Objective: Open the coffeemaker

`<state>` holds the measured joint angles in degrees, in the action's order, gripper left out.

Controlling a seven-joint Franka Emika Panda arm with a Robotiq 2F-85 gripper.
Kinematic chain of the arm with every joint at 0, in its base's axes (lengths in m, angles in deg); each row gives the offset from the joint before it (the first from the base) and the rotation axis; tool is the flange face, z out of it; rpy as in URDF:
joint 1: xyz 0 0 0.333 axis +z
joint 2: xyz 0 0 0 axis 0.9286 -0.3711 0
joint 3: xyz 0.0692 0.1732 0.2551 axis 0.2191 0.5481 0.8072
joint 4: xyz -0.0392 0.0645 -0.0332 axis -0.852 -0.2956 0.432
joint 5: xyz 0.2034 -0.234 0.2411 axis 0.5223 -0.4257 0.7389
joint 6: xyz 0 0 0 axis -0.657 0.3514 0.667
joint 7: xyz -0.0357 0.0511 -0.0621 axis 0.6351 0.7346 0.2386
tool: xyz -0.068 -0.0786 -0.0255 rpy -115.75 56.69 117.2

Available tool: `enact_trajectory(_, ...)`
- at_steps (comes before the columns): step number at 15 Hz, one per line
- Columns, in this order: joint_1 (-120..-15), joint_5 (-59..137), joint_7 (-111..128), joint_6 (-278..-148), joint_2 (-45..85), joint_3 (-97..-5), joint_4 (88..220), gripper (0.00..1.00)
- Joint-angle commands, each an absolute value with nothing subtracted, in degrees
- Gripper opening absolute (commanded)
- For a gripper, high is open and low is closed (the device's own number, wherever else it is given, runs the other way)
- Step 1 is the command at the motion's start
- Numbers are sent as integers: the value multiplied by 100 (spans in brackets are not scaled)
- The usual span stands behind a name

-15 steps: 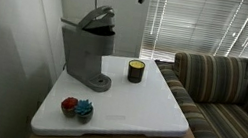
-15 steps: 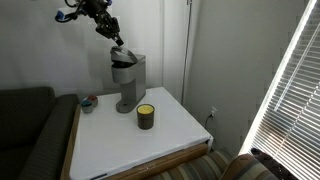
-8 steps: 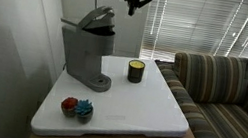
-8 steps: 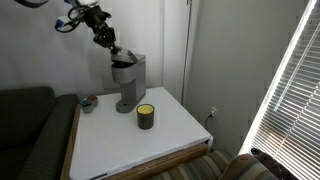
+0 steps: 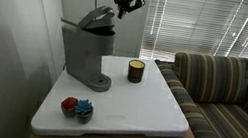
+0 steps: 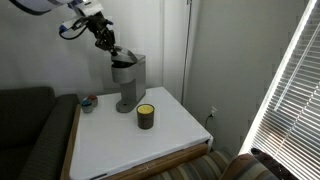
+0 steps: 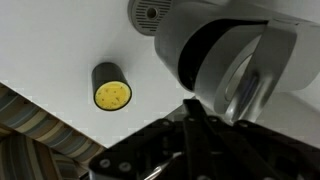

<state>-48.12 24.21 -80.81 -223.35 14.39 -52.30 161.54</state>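
Wrist view: jaws above coffeemaker [image 7: 215,55]

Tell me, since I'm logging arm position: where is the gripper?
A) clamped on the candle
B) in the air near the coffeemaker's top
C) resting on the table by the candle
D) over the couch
B: in an exterior view the gripper hangs beside the top of the coffeemaker, well above the table and the candle.
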Motion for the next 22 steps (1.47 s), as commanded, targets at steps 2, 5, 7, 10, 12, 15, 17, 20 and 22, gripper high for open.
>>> enact_trajectory(2, -5050, 2789, -8062, -22914, 1298, -4994, 16070, 0)
enact_trajectory(5, -5059, 2963, -8011, -23107, 1272, -4986, 16072, 0)
enact_trajectory(7, -5057, 3037, -8018, -23271, 1250, -4999, 16080, 0)
enact_trajectory(10, -5029, 3057, -8057, -23564, 1223, -5052, 16082, 0)
enact_trajectory(12, -5002, 3032, -8077, -23721, 1222, -5092, 16076, 0)
enact_trajectory(15, -4978, 3026, -8084, -23918, 1212, -5134, 16068, 0)
enact_trajectory(17, -4952, 3018, -8114, -24028, 1200, -5177, 16059, 0)
enact_trajectory(20, -4928, 3026, -8124, -24178, 1179, -5222, 16046, 0)
enact_trajectory(22, -4916, 3030, -8125, -24238, 1171, -5245, 16034, 0)
